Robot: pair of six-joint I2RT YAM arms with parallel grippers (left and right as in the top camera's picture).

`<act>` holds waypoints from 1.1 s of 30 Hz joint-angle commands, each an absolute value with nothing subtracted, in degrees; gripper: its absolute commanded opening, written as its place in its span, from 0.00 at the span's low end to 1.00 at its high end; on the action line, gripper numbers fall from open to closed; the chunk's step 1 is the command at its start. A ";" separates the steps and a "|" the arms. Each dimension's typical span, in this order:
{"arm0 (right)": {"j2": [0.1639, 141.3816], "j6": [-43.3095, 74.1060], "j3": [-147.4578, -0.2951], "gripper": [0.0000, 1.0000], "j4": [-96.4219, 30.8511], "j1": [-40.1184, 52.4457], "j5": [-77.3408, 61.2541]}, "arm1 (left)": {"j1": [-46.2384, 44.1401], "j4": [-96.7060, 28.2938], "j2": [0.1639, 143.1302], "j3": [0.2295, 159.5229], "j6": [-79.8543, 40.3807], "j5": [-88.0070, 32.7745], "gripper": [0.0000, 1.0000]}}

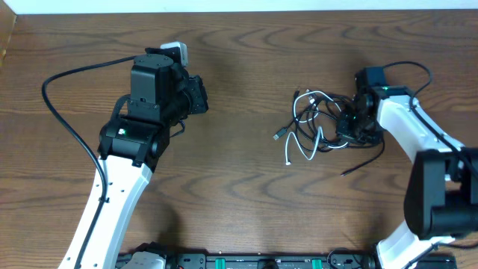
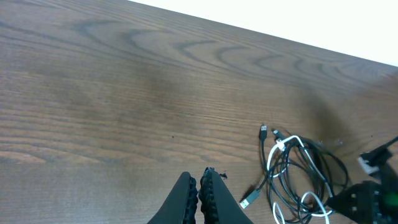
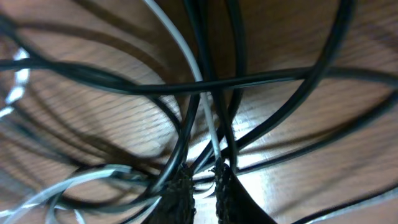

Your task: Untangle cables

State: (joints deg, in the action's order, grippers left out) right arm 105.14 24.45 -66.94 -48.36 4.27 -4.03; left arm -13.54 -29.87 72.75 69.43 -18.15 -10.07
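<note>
Cables (image 1: 317, 123) tangled in a heap, right of center on counter (image 1: 239, 187). Right tool (image 3: 203, 179) squeezed almost closed on white and black strands. Left tool (image 2: 199, 182) fully closed, empty, upper left.

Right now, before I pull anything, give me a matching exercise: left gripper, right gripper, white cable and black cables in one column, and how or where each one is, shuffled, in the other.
1. left gripper
2. right gripper
3. white cable
4. black cables

a. down in the tangle, strands between its fingers
b. dark, most of the tangle
c. shut, above bare table, apart from the tangle
d. pale loops threaded among dark ones

Pairs: 1-c, 2-a, 3-d, 4-b
</note>
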 commanded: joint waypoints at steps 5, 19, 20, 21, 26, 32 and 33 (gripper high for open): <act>108.90 25.74 -66.57 0.10 -46.15 4.60 -4.86 | -13.26 -30.00 72.97 70.37 -17.80 -9.37 0.08; 108.88 25.74 -64.93 0.11 -47.48 4.58 -1.17 | -13.26 -30.02 72.97 70.35 -17.80 -9.37 0.08; 108.88 25.76 -64.38 0.12 -47.09 4.56 -1.17 | -13.26 -30.02 72.97 70.37 -17.80 -9.37 0.08; 108.88 26.04 -63.79 0.13 -46.68 4.56 -1.13 | -13.26 -30.02 72.97 70.35 -17.80 -9.37 0.08; 108.90 26.96 -61.80 0.13 -45.69 4.56 -0.97 | -13.26 -30.00 72.97 70.35 -17.82 -9.37 0.08; 108.88 26.96 -61.80 0.12 -46.54 4.19 -0.99 | -13.26 -30.00 72.99 70.35 -17.80 -9.37 0.08; 108.86 26.96 -61.82 0.11 -46.52 4.05 -0.99 | -13.26 -30.00 72.97 70.35 -17.80 -9.37 0.08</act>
